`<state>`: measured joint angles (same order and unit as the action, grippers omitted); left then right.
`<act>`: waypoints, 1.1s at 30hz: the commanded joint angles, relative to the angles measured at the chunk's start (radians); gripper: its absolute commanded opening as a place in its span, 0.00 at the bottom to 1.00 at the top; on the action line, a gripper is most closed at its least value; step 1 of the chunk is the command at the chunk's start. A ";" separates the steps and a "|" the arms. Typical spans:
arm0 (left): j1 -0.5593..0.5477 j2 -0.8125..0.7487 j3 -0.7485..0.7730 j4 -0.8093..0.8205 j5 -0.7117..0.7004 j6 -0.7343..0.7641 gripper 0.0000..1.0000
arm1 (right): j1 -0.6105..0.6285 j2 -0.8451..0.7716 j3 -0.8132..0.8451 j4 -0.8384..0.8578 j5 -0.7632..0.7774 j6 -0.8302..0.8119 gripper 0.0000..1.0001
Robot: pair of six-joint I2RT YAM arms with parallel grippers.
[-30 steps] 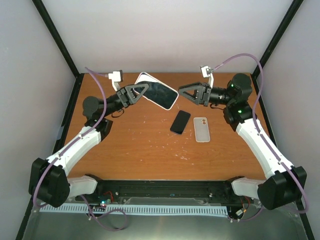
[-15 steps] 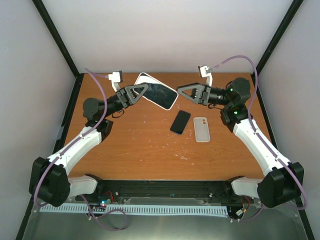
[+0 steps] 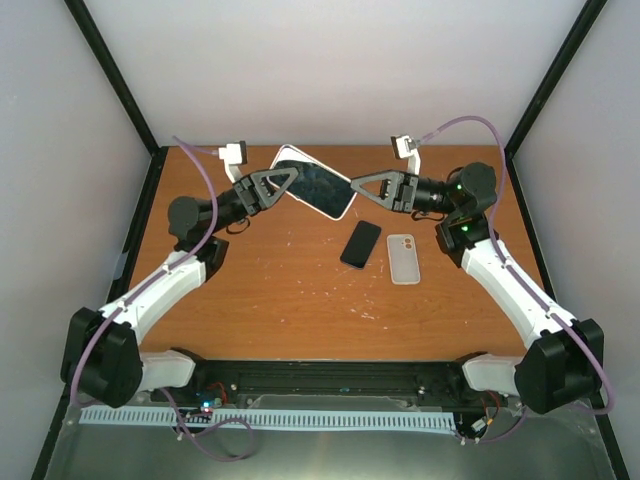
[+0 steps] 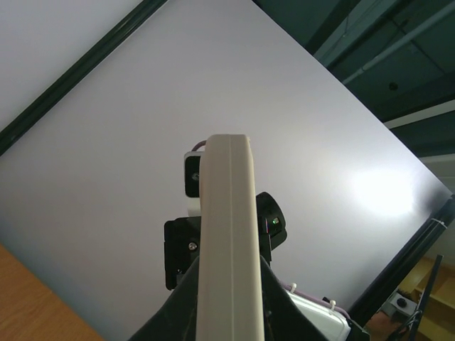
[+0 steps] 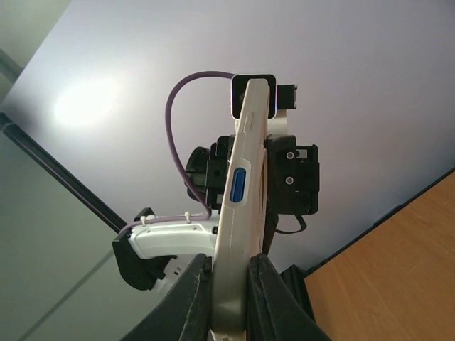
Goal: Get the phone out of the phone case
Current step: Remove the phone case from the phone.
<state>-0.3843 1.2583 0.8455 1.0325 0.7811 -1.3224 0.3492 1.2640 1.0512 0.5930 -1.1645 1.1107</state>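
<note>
The orange-brown wooden tabletop (image 3: 270, 290) carries the whole scene, with both white-and-black arms reaching toward its far edge. Held in the air above the middle of that far edge is a large, dark-screened cased phone (image 3: 318, 186) with a cream-white shell, tilted so its right end hangs lower.

The left gripper (image 3: 285, 183) grips the left end of it. In the left wrist view the cream edge rises straight out from between the black fingers, which are clamped narrow on it.

The right gripper (image 3: 357, 186) is at the opposite, lower end. A second ago it was already at that end of the cased phone with its jaws open, and it has since closed on that end. The right wrist view shows its fingers (image 5: 197, 298) lying against both faces of the shell, set narrow, so it appears to be gripping.

With both ends held, I judge the peeling step can begin, with one gripper bracing while the other works the shell off.

Lying flat near the table's centre are a slim black phone (image 3: 360, 244) and, just beside it toward the right edge, a small white camera-holed slab (image 3: 403, 258). I cannot tell whether that slab is a phone or an empty case.
</note>
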 commanded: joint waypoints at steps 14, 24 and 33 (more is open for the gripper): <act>-0.008 0.243 0.037 0.302 0.066 -0.078 0.00 | 0.115 0.011 0.007 0.569 -0.067 0.377 0.05; -0.062 0.375 0.181 0.344 0.151 -0.125 0.00 | 0.225 0.023 0.056 0.605 -0.132 0.357 0.05; -0.113 0.472 0.304 0.488 0.232 -0.225 0.00 | 0.278 0.027 0.067 0.627 -0.176 0.352 0.03</act>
<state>-0.3973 1.5787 1.1179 1.5261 0.9012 -1.5627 0.4187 1.3113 1.0748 1.1152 -1.1049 1.4574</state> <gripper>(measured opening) 0.113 0.129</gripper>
